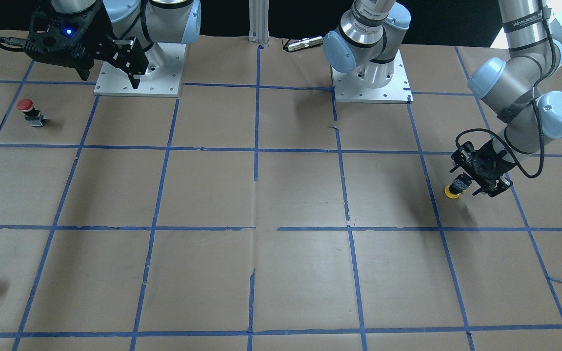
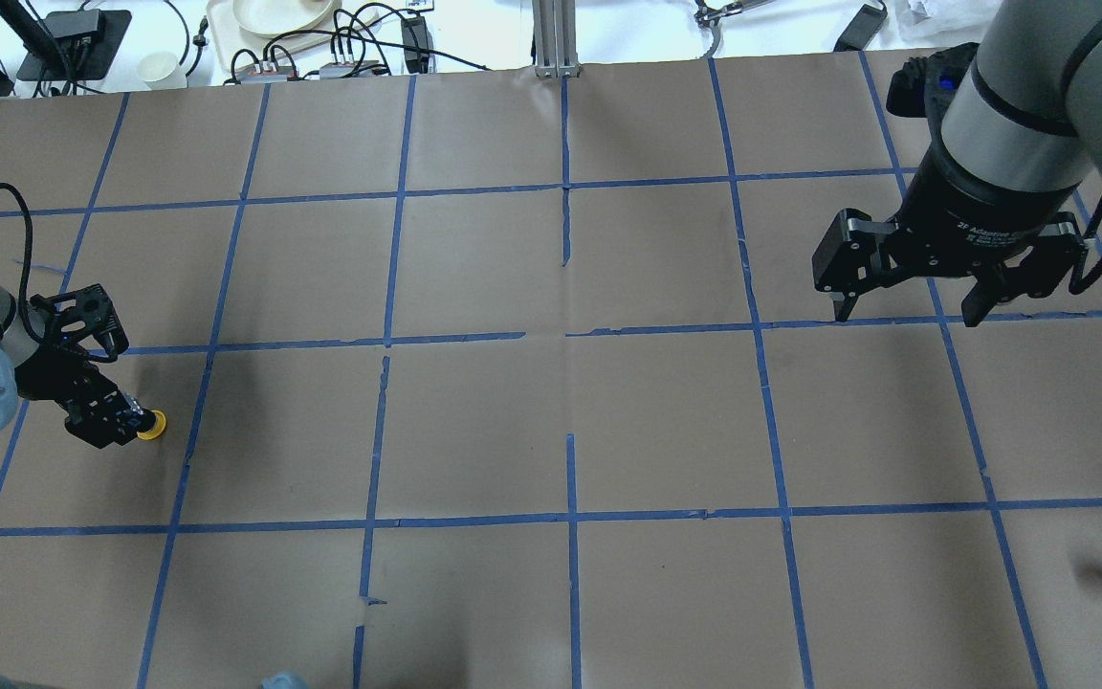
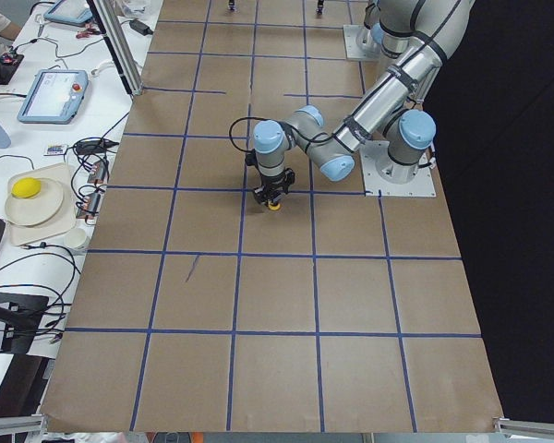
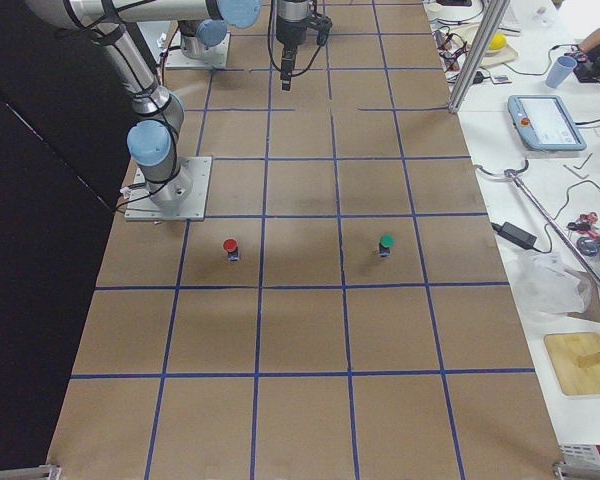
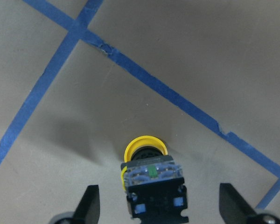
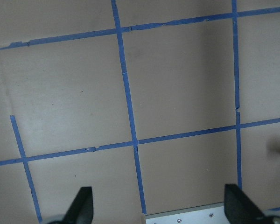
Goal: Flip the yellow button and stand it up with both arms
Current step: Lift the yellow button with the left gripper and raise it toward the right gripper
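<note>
While the right gripper (image 2: 905, 318) is hovering open and empty, the wide-open left gripper (image 5: 158, 189) is straddling the yellow button (image 5: 151, 173), probably needing to clamp next.

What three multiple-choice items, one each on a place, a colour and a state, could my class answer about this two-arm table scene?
1. The yellow button is: A between the fingers of the left gripper; B on a shelf; C inside a box.
2. The tape lines on the table are: A red; B green; C blue.
3. The right gripper is: A shut on a switch; B open and empty; C shut on nothing.
Key: 1A, the left wrist view shows it between spread fingers; 2C, every view shows blue lines; 3B, its fingers stand wide apart over bare table.
</note>
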Controlling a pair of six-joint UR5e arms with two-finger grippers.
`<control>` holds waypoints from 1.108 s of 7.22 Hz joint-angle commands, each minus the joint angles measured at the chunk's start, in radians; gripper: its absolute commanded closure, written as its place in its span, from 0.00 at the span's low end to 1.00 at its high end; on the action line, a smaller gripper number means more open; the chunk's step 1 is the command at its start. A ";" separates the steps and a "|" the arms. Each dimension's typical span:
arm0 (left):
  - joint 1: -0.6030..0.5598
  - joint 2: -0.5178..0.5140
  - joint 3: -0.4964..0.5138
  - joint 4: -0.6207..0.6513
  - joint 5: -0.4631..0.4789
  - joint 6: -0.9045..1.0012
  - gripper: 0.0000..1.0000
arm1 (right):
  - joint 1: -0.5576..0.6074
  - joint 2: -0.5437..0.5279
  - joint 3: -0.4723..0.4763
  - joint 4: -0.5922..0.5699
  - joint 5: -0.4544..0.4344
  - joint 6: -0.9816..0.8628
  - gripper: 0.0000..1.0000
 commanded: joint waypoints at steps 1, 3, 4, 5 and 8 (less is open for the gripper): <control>-0.001 -0.002 -0.001 0.015 -0.001 -0.020 0.53 | 0.002 -0.001 0.001 0.001 0.000 -0.001 0.00; -0.002 0.001 0.000 0.015 -0.012 -0.026 0.72 | 0.000 -0.001 0.001 0.006 -0.001 -0.001 0.00; -0.004 0.018 0.000 0.003 -0.013 -0.038 0.76 | 0.000 -0.001 0.001 0.014 -0.003 -0.001 0.00; -0.008 0.048 0.002 -0.023 -0.036 -0.053 0.79 | 0.000 -0.001 0.001 0.014 -0.003 -0.003 0.00; -0.025 0.193 0.000 -0.361 -0.369 -0.124 0.80 | 0.000 0.001 0.001 0.017 0.000 -0.001 0.00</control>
